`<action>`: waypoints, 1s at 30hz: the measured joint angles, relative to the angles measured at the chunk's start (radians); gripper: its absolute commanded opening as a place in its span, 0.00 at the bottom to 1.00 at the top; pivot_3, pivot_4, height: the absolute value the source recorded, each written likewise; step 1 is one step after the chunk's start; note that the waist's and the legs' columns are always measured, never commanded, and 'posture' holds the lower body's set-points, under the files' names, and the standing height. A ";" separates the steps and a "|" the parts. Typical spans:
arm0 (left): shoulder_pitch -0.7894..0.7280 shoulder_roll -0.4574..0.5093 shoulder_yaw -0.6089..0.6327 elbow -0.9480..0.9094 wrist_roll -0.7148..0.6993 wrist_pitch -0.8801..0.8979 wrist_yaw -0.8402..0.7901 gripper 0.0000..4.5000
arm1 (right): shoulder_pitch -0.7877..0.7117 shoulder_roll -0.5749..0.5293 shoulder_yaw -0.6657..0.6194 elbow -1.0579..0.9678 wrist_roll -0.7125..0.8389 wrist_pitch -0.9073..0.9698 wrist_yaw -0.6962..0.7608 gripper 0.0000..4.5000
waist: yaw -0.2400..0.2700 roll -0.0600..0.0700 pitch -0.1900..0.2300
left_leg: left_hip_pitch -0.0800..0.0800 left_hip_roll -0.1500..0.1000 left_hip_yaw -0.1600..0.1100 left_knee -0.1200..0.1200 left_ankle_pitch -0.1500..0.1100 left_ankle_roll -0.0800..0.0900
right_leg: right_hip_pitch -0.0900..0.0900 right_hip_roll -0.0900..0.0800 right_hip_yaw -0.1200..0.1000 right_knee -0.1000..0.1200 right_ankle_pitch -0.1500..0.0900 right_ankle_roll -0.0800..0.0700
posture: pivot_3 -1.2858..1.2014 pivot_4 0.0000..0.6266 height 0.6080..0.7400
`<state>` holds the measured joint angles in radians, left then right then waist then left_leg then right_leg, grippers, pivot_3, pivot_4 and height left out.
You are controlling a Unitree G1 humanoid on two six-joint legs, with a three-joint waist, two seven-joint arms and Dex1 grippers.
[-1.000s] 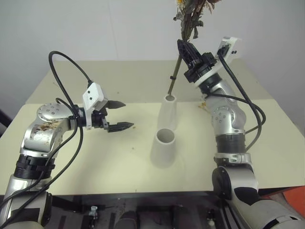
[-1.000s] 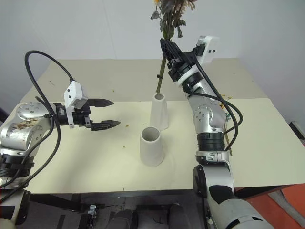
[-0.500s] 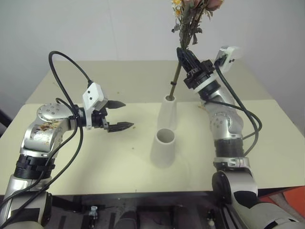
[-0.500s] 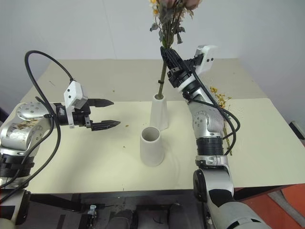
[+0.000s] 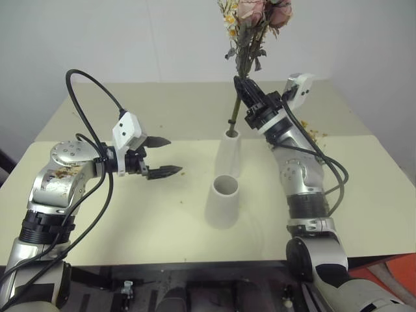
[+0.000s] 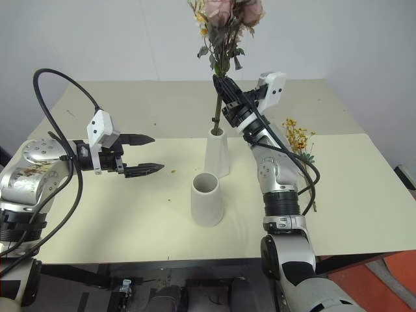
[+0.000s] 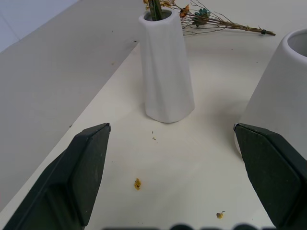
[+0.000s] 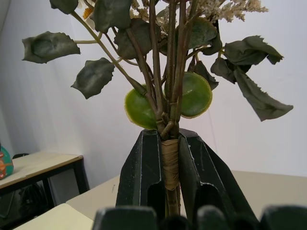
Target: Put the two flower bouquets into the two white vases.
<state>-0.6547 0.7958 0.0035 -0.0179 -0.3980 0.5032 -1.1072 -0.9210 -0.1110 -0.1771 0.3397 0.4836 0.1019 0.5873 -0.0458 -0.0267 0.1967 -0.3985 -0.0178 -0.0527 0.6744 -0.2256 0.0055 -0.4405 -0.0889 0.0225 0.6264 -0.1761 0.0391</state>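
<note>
My right gripper is shut on the stems of the pink rose bouquet, which stands nearly upright. Its wrapped stems are pinched between the black fingers. The stem ends sit inside the mouth of the tall slim white vase, seen up close as green stems in the vase. The shorter, wider vase stands empty just in front. The yellow-orange bouquet lies flat on the table to the right of my right arm. My left gripper hovers open to the left of both vases.
The cream table carries scattered petal crumbs. Its front edge runs close below the shorter vase. A white wall stands behind the far edge. Free room lies between my left gripper and the vases.
My right gripper has come down and to the left with the rose bouquet, standing it more upright and sliding the stems deeper into the tall vase. The left arm has kept still.
</note>
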 measured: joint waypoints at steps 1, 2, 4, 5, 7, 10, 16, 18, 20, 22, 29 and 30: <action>0.000 0.000 0.000 0.000 0.000 0.000 0.001 1.00 | 0.003 0.002 0.002 0.004 -0.003 -0.005 0.000 0.05 | 0.000 0.000 0.000 | 0.000 0.000 0.000 0.000 0.000 0.000 | 0.000 0.000 0.000 0.000 0.000 0.000 | 0.52 0.24 1.00; 0.000 0.000 0.000 0.000 0.000 0.000 0.001 1.00 | 0.006 0.003 0.003 0.006 -0.006 -0.006 0.001 0.05 | 0.000 0.000 0.000 | 0.000 0.000 0.000 0.000 0.000 0.000 | 0.000 0.000 0.000 0.000 0.000 0.000 | 0.52 0.24 1.00; 0.000 0.000 0.000 -0.001 0.000 0.000 0.003 1.00 | 0.016 0.005 0.005 0.009 -0.011 -0.011 0.001 0.05 | 0.000 0.000 0.000 | 0.000 0.000 0.000 0.000 0.000 0.000 | 0.000 0.000 0.000 0.000 0.000 0.000 | 0.52 0.24 1.00; 0.000 0.000 0.000 -0.001 0.000 0.000 0.004 1.00 | 0.023 0.005 0.006 0.010 -0.012 -0.013 0.002 0.05 | 0.000 0.000 0.000 | 0.000 0.000 0.000 0.000 0.000 0.000 | 0.000 0.000 0.000 0.000 0.000 0.000 | 0.52 0.24 1.00; 0.000 0.000 0.000 -0.002 0.000 0.000 0.005 1.00 | 0.034 0.005 0.007 0.017 -0.021 -0.020 0.002 0.05 | 0.000 0.000 0.000 | 0.000 0.000 0.000 0.000 0.000 0.000 | 0.000 0.000 0.000 0.000 0.000 0.000 | 0.52 0.24 1.00; 0.000 0.000 0.000 -0.005 0.000 0.000 0.006 1.00 | 0.037 0.005 0.007 0.024 -0.030 -0.032 0.001 0.05 | -0.001 0.000 0.000 | 0.000 0.000 0.000 0.000 0.000 0.000 | 0.000 0.000 0.000 0.000 0.000 0.000 | 0.52 0.24 1.00; 0.000 0.000 0.000 -0.005 0.000 0.000 0.006 1.00 | 0.040 0.006 0.008 0.024 -0.035 -0.044 0.001 0.05 | 0.000 0.000 0.000 | 0.000 0.000 0.000 0.000 0.000 0.000 | 0.000 0.000 0.000 0.000 0.000 0.000 | 0.52 0.24 1.00; 0.000 0.000 0.000 -0.005 0.000 0.000 0.006 1.00 | 0.047 0.007 0.010 0.024 -0.039 -0.048 0.000 0.05 | 0.000 0.000 0.000 | 0.000 0.000 0.000 0.000 0.000 0.000 | 0.000 0.000 0.000 0.000 0.000 0.000 | 0.52 0.24 1.00; 0.000 0.000 0.000 -0.005 0.000 0.000 0.006 1.00 | 0.063 0.011 0.012 0.024 -0.041 -0.052 0.001 0.05 | 0.000 0.000 0.000 | 0.000 0.000 0.000 0.000 0.000 0.000 | 0.000 0.000 0.000 0.000 0.000 0.000 | 0.52 0.24 1.00; 0.000 0.000 0.000 -0.005 0.000 0.000 0.007 1.00 | 0.080 0.017 0.016 0.024 -0.048 -0.052 0.000 0.05 | 0.000 0.000 0.000 | 0.000 0.000 0.000 0.000 0.000 0.000 | 0.000 0.000 0.000 0.000 0.000 0.000 | 0.52 0.24 1.00; 0.000 0.000 0.000 -0.005 0.000 0.000 0.007 1.00 | 0.085 0.020 0.022 0.010 -0.051 -0.054 0.000 0.05 | 0.000 0.000 0.000 | 0.000 0.000 0.000 0.000 0.000 0.000 | 0.000 0.000 0.000 0.000 0.000 0.000 | 0.52 0.24 1.00; 0.000 0.000 0.000 -0.005 0.000 0.000 0.007 1.00 | 0.085 0.020 0.024 0.010 -0.052 -0.058 0.000 0.05 | 0.000 0.000 0.000 | 0.000 0.000 0.000 0.000 0.000 0.000 | 0.000 0.000 0.000 0.000 0.000 0.000 | 0.52 0.24 1.00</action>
<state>-0.6547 0.7956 0.0035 -0.0227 -0.3978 0.5031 -1.1003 -0.8356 -0.0907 -0.1531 0.3496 0.4312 0.0434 0.5875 -0.0460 -0.0267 0.1967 -0.3984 -0.0178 -0.0528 0.6744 -0.2256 0.0055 -0.4405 -0.0888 0.0227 0.6265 -0.1762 0.0392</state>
